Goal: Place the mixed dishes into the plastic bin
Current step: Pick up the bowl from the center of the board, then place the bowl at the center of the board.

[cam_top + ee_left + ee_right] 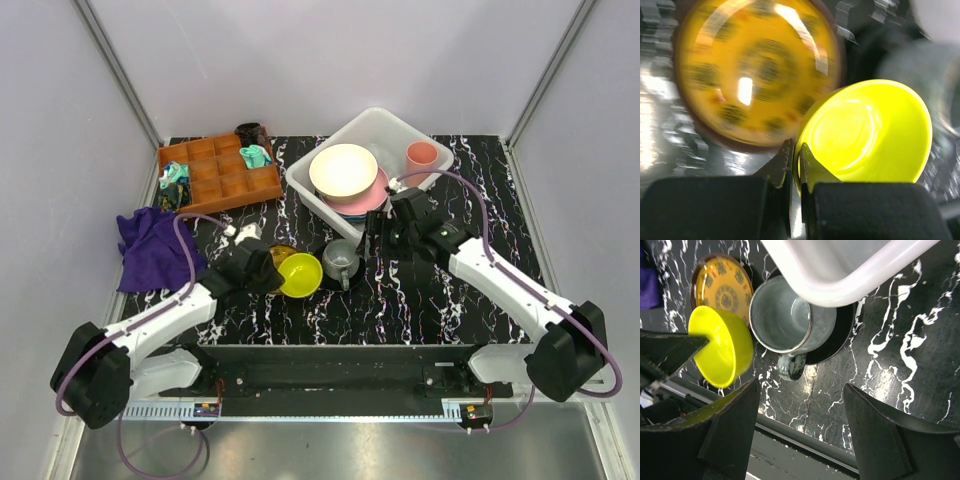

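My left gripper [795, 150] is shut on the rim of the small yellow bowl [870, 132], which tilts above a round yellow patterned plate [757, 70]. In the top view the left gripper [262, 268] holds that bowl [298, 275] just left of the grey mug [340, 262]. The mug [787, 315] stands on a black saucer [840, 335] against the near corner of the plastic bin [840, 270]. Inside the bin [395, 125] are a cream bowl [343, 170] on a pink plate [372, 197] and a pink cup [421, 155]. My right gripper [800, 390] hangs open and empty above the mug.
A brown wooden compartment tray [220, 172] with small items stands at the back left. A purple cloth [150, 245] lies at the left edge of the black marbled table [470, 170]. Grey walls enclose the table on three sides.
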You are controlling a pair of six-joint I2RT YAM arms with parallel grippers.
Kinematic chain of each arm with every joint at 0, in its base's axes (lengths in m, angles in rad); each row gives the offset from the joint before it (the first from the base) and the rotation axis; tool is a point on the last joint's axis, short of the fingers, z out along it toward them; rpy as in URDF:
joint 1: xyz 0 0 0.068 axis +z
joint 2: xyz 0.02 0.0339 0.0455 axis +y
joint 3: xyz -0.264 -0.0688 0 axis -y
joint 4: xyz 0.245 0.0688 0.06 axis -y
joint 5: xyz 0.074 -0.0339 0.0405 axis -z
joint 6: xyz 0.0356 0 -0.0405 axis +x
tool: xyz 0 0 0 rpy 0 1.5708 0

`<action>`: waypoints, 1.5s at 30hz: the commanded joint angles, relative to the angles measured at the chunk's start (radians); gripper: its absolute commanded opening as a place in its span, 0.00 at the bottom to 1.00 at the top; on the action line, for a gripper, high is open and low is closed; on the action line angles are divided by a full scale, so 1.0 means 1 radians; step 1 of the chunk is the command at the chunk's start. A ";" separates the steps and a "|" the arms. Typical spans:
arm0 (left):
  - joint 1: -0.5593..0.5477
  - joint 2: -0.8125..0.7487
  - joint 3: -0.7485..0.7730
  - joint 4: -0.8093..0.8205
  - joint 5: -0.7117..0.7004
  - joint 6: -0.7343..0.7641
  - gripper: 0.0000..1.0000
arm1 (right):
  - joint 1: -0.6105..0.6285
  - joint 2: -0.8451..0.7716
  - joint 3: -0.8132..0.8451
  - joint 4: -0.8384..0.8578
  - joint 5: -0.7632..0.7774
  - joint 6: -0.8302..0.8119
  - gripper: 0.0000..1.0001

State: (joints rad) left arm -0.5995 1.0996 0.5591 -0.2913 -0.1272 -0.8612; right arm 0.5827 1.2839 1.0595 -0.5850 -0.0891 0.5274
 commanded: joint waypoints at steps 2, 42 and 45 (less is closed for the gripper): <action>-0.112 -0.003 0.076 -0.008 -0.098 -0.053 0.00 | 0.042 0.028 0.040 0.011 0.057 -0.009 0.76; -0.278 0.034 -0.030 -0.017 -0.189 -0.188 0.23 | 0.066 0.353 0.149 0.102 0.147 -0.052 0.73; -0.279 0.034 -0.033 -0.017 -0.189 -0.193 0.31 | 0.066 0.356 0.142 0.108 0.144 -0.055 0.70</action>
State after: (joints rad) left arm -0.8722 1.1366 0.5293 -0.3443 -0.2855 -1.0336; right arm 0.6399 1.6329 1.1748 -0.5148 0.0376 0.4896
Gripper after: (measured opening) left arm 0.257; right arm 0.722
